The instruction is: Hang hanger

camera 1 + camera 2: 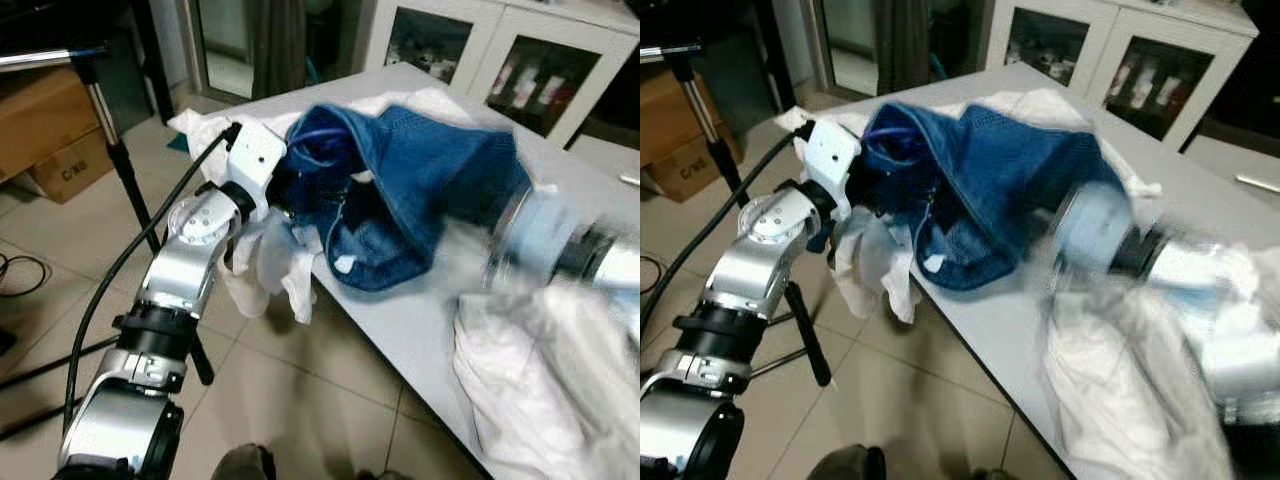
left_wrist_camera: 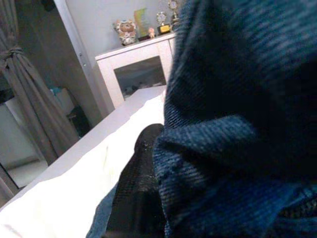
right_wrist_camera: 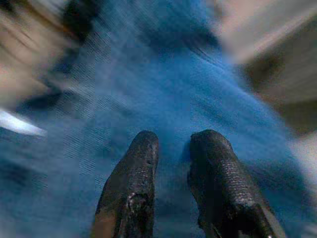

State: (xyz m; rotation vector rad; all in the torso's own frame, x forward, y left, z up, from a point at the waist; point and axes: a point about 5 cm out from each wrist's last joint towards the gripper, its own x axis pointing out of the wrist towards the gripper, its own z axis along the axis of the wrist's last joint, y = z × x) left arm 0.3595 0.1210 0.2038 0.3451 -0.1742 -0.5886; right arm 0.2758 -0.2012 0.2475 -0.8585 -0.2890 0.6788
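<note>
While a blue hanger (image 1: 318,133) peeps out from the collar of the blue denim garment (image 1: 420,190), the bundle is held up over the near corner of the white desk (image 1: 400,320). The left hand (image 2: 136,193) is buried in the denim folds; it grips the cloth. The right hand (image 3: 173,163), blurred, is pressed against the cloth, fingers slightly parted. White laundry (image 1: 540,380) is heaped beside, cabinets (image 1: 500,60) behind.
</note>
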